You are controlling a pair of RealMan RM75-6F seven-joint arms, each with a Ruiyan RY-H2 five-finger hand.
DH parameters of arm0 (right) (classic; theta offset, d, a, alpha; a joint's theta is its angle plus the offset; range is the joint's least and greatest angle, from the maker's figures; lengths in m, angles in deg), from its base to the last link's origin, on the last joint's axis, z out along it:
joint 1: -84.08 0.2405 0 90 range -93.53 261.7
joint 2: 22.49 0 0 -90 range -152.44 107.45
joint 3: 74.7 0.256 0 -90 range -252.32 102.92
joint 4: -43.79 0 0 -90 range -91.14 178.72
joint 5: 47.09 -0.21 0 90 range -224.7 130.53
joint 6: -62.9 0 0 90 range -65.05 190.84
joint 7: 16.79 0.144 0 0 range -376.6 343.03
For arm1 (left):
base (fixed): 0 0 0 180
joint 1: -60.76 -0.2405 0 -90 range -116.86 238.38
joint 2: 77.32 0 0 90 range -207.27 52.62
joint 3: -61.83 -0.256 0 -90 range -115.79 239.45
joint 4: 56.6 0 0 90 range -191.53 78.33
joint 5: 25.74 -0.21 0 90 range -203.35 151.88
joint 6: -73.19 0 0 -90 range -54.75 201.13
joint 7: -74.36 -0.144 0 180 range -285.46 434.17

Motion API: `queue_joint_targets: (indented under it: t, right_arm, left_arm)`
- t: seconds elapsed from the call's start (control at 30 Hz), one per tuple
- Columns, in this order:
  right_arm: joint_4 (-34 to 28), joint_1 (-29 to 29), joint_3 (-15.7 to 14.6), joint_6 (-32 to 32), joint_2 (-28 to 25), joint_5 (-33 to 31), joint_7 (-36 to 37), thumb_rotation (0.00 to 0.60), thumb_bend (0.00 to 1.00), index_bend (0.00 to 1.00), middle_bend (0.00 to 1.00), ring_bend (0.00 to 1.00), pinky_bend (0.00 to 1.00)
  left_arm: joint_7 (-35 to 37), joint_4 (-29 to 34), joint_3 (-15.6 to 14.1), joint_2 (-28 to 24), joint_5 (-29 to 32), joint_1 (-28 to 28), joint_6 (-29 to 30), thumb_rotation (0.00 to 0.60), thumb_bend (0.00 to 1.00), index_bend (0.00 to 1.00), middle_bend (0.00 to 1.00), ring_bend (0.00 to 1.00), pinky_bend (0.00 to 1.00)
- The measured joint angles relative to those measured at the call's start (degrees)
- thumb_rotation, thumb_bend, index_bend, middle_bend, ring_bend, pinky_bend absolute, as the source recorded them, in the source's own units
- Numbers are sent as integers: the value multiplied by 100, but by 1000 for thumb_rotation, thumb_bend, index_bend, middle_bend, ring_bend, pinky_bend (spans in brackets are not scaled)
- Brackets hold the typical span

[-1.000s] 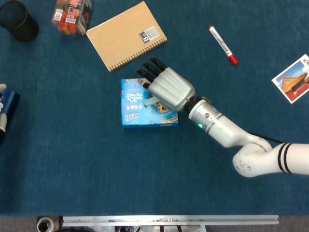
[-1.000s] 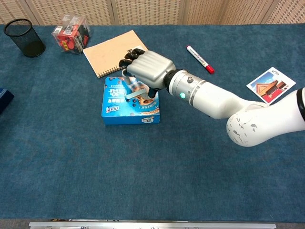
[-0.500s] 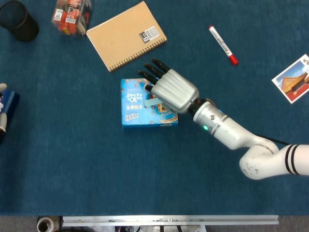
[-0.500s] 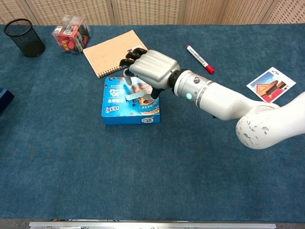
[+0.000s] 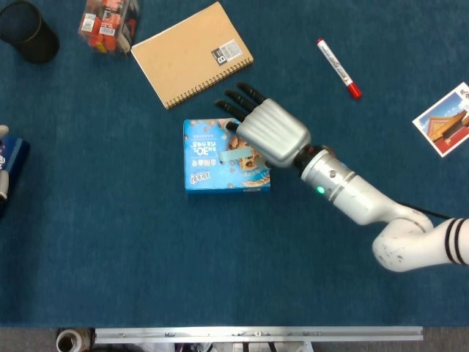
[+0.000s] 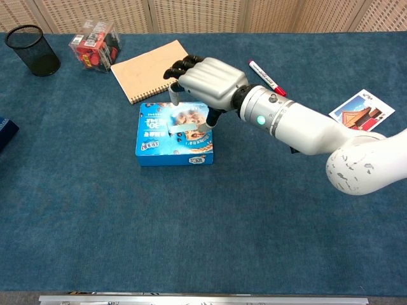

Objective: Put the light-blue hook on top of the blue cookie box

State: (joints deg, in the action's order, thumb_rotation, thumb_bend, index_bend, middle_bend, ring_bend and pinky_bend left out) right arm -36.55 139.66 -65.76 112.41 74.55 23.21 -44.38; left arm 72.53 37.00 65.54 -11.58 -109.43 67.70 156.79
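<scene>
Right hand [image 6: 206,81] hangs over the far right part of the blue cookie box [image 6: 173,135], fingers apart and holding nothing, its dark fingertips [image 5: 242,99] reaching past the box's far edge toward the notebook. Below the palm the light-blue hook [image 6: 184,128] lies flat on the box lid, near its middle; whether the thumb touches it I cannot tell. The left hand [image 5: 4,163] shows only as a pale sliver at the left border of the head view (too little to judge its fingers), beside a dark blue object [image 5: 16,155] cut off by the frame. Bare blue cloth [image 6: 191,235] spreads wide in front of the box and to its left; behind it the room is tighter, with one spiral notebook [image 5: 192,53] near the box's far edge. Also on the table: one black mesh cup [image 6: 32,49] in the far left corner, one clear box of red items [image 6: 94,44] next to it, one red-capped marker [image 5: 338,68], and one postcard [image 5: 444,119] showing a red-roofed building. The cookie box carries a large "30"; the notebook's small label is too fine to read.
</scene>
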Motion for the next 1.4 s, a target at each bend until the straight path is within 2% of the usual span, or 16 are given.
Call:
queue_joint_targets:
  t: [0.17,0.27,0.33,0.4,0.47,0.67,0.77,0.87,0.93,1.07,1.23,1.4]
  right_arm:
    - [-306,-135,79,148,-381,-59,84,600,134,388,155,0,0]
    - [-596,-276,136,349,-714,-99,113,600,146,388,202,5,0]
    - [-823,-402,163,523,-972,-102,140,600,147,388,235,40,3]
    - [-1010,-515,170,660,-1192,-82,173,600,152,388,284,124,87]
    - [-1205,-642,165,780,-1444,-48,234,600,178,388,316,181,209]
    - [-1638,-959,130,937,-2130,-24,479,600,223,399,367,333,445]
    - [-1722,-1101,125,1021,-2351,-33,592,600,261,413,402,464,591]
    - [-1774,-1188,106,1050,-2479,-31,668,600,295,413,440,545,679]
    - [-1822,-1244,86,1082,-2543,9,712,600,306,413,464,581,710]
    - [-1909,-1316,38,1124,-2610,112,756,600,338,414,513,650,761]
    - [-2024,-1427,-83,1149,-2692,211,705,600,368,415,587,728,809]
    - [-2081,-1517,-162,1159,-2733,287,716,600,407,415,646,787,846]
  left_arm:
    - [46,-52,-7,-73,-126,79,-68,600,430,225,343,294,236]
    - [70,-100,-19,-109,-274,166,-125,600,431,233,343,295,236]
    - [117,-148,-31,-142,-405,260,-199,600,430,235,353,303,236]
    - [146,-208,-40,-181,-553,382,-293,600,430,234,381,324,256]
    - [157,-254,-45,-218,-689,499,-375,600,430,234,438,397,344]
    - [247,-362,-71,-330,-1071,935,-784,600,430,229,670,656,690]
    - [184,-363,-113,-396,-1214,1182,-1125,600,430,207,794,794,829]
    - [70,-312,-160,-461,-1307,1436,-1531,600,432,174,890,906,924]
    - [-12,-261,-187,-499,-1352,1637,-1847,600,461,161,928,944,960]
    - [-86,-166,-215,-535,-1398,2062,-2437,600,618,145,993,997,1000]
    - [-117,-137,-201,-420,-1439,2567,-2916,600,795,144,1000,1000,1000]
    - [-95,-252,-186,-173,-1519,2869,-3078,600,818,144,1000,1000,1000]
